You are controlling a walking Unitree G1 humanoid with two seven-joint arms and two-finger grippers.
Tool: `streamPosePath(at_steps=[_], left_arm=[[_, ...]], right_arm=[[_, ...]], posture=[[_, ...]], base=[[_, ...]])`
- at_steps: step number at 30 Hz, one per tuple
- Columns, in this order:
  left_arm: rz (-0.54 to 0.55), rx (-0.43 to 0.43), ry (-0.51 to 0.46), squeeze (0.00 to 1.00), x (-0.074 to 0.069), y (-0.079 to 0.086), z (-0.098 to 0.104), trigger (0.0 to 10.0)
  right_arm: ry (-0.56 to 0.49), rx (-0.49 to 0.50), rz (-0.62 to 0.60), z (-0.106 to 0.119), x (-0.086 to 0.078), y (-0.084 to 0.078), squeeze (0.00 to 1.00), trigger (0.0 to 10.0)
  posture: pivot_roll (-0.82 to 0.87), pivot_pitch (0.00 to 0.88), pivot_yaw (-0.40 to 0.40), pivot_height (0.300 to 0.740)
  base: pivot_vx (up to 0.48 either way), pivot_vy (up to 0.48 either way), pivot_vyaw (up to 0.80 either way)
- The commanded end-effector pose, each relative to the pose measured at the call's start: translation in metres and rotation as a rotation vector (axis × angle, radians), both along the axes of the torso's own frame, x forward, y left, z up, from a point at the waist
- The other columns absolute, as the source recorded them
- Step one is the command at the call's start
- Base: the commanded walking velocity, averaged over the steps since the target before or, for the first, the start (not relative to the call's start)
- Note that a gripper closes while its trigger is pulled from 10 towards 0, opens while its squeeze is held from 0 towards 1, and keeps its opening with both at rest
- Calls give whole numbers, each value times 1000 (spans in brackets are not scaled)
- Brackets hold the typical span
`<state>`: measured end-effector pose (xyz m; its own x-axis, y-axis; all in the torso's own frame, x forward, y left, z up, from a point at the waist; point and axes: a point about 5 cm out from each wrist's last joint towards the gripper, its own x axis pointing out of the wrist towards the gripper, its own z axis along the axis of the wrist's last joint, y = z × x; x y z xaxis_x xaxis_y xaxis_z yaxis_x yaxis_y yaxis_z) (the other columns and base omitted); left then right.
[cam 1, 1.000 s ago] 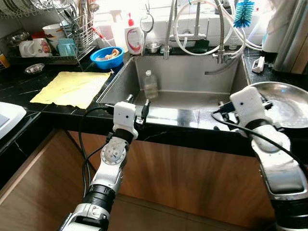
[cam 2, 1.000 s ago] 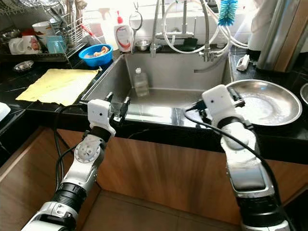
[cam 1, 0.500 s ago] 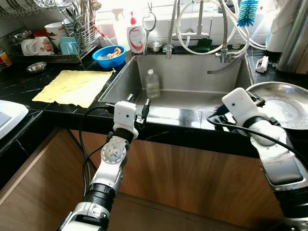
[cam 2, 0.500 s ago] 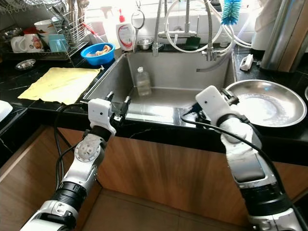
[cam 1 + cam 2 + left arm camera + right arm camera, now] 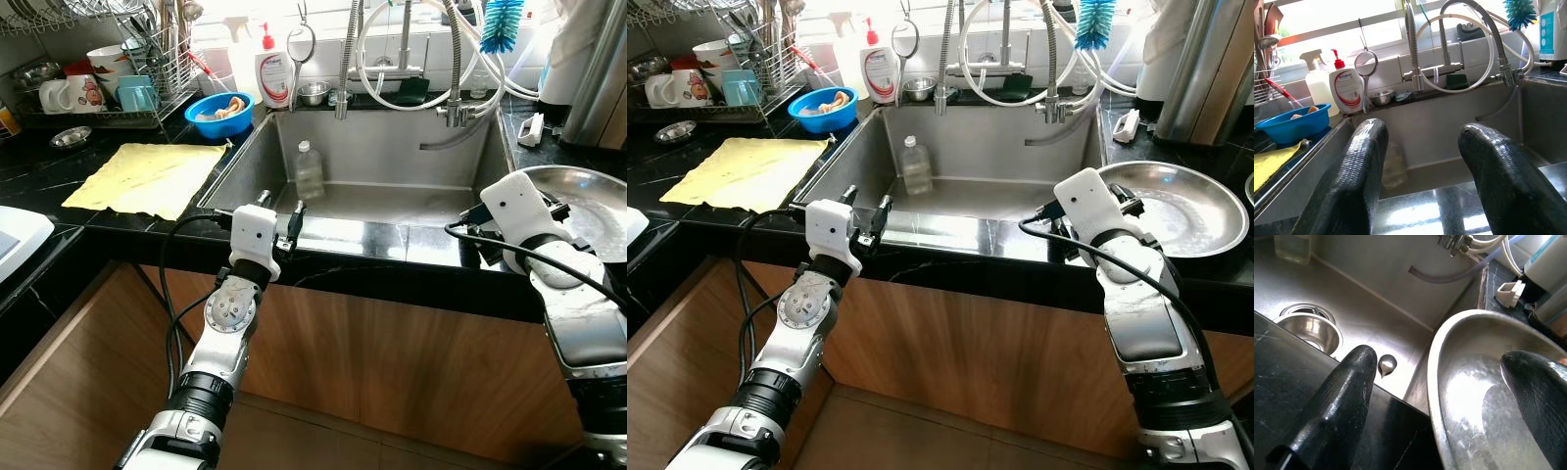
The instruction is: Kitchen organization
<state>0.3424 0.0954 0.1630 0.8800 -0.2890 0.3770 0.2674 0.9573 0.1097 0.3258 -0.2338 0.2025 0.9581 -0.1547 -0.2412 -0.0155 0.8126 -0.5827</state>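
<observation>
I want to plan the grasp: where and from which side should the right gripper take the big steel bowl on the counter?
Probably the thin near rim of the steel bowl, on its sink-facing edge. The bowl is wide and shallow, too broad to span. The right gripper is open, its fingers straddling that rim, one finger outside, the other over the bowl's inside.

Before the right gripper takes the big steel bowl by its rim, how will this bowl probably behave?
The steel bowl looks thin and shallow, so probably light for its width. Its polished surface shows wet-looking patches, so the rim may slip between the right gripper fingers. Held by one edge only, such a wide bowl will likely tilt down on the far side.
</observation>
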Motion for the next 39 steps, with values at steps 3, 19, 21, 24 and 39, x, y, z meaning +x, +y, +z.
streamPosePath(at_steps=[3, 19, 21, 24, 39], left_arm=[[8, 14, 13, 0, 3, 5, 0, 10000], [2, 19, 15, 0, 3, 5, 0, 10000], [2, 19, 16, 0, 3, 5, 0, 10000], [1, 21, 17, 0, 3, 6, 0, 10000], [-9, 24, 22, 0, 4, 5, 0, 10000]], right_arm=[[26, 18, -32, -3, 1, -2, 0, 10000], [26, 28, -43, -5, 2, 0, 0, 0], [27, 28, -42, -5, 2, 1, 0, 0], [26, 27, -35, -5, 3, 2, 0, 0], [26, 32, -17, -5, 5, 6, 0, 0]], posture=[[-310, 0, 151, 740], [-302, 0, 150, 740], [-302, 0, 150, 740], [-303, 0, 149, 740], [-298, 0, 146, 740]], base=[[0, 0, 0], [0, 0, 0], [0, 0, 0], [0, 0, 0], [0, 0, 0]])
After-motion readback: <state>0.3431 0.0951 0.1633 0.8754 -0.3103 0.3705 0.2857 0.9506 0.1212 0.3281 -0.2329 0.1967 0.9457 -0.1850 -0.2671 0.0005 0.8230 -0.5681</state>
